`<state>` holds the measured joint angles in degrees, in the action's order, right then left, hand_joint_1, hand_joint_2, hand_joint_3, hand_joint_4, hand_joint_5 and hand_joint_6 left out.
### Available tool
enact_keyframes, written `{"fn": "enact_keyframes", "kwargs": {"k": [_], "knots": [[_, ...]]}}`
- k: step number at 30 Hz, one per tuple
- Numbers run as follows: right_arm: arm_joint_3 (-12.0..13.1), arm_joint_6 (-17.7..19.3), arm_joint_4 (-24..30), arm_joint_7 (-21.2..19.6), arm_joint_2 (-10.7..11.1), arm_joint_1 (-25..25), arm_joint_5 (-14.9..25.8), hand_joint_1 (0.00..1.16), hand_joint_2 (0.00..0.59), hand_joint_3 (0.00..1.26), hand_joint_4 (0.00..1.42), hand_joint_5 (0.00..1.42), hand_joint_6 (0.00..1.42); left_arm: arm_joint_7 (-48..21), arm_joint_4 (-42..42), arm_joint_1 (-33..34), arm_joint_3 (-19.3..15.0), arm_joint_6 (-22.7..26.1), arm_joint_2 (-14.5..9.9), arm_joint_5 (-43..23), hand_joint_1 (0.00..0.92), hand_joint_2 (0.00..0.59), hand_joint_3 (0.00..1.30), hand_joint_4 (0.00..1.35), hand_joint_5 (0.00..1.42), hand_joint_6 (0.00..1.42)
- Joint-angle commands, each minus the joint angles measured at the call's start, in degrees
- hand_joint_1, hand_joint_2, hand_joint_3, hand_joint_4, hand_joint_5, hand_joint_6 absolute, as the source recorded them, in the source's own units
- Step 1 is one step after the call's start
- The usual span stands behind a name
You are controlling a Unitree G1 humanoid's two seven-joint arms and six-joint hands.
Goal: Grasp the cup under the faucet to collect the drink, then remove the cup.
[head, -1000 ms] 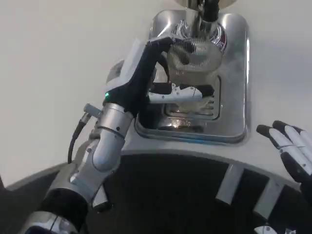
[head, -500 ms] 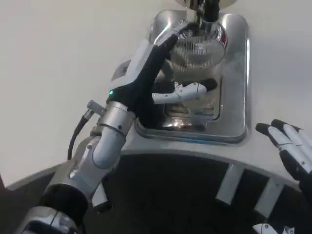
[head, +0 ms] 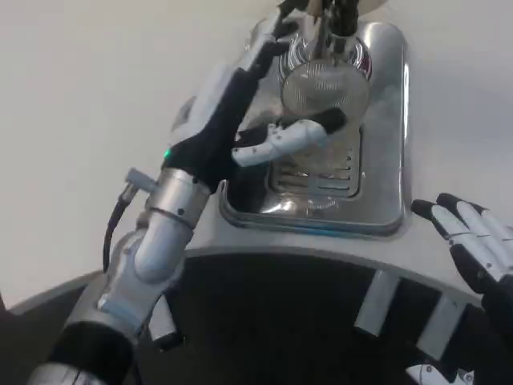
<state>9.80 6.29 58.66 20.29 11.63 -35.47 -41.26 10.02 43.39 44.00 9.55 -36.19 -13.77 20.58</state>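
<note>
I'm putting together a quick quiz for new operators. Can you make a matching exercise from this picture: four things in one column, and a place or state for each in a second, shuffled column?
Things:
1. cup
2. left hand
3. right hand
4. drip tray

Places or states:
A. holds nothing, fingers apart, at the picture's right edge
B. shiny metal, lying on the white table
C. clear, standing on the tray below the faucet
D. open beside the cup, thumb in front

Pairs: 1-C, 2-D, 3-A, 4-B
</note>
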Motion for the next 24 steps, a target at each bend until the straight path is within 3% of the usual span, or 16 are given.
{"fn": "enact_keyframes", "kwargs": {"k": [1,4,8,14,24], "knots": [[-0.5,-0.4,-0.4,-0.3,-0.5,-0.1,-0.2,0.78,0.315,0.07,0.0,0.01,0.05,-3.4,-10.6,-6.8,-3.9,3.9,-0.5,-5.8,0.113,0.014,0.0,0.0,0.12,0.07],[-0.7,-0.6,-0.6,-0.3,-0.7,0.0,0.0,0.76,0.306,0.07,0.0,0.02,0.05,-5.3,-20.8,-10.8,-6.6,8.4,-0.4,-9.1,0.047,0.021,0.0,0.0,0.1,0.05],[-1.5,-0.7,-0.6,-0.3,-1.1,0.1,-0.2,0.73,0.3,0.06,0.0,0.03,0.05,-10.8,-35.7,-14.6,-9.8,21.0,0.3,-17.8,0.0,0.094,0.0,0.0,0.02,0.01],[-1.8,-0.9,-0.6,-0.4,-1.4,0.1,-0.2,0.7,0.304,0.06,0.0,0.02,0.06,-16.6,-48.8,-15.4,-13.2,34.2,0.9,-30.1,0.0,0.135,0.0,0.0,0.0,0.0],[-1.9,-1.1,-1.8,-0.1,-0.5,1.9,0.3,0.65,0.318,0.05,0.0,0.03,0.06,-17.8,-65.4,-13.9,-16.6,52.7,2.7,-48.0,0.0,0.144,0.0,0.0,0.0,0.0]]}}
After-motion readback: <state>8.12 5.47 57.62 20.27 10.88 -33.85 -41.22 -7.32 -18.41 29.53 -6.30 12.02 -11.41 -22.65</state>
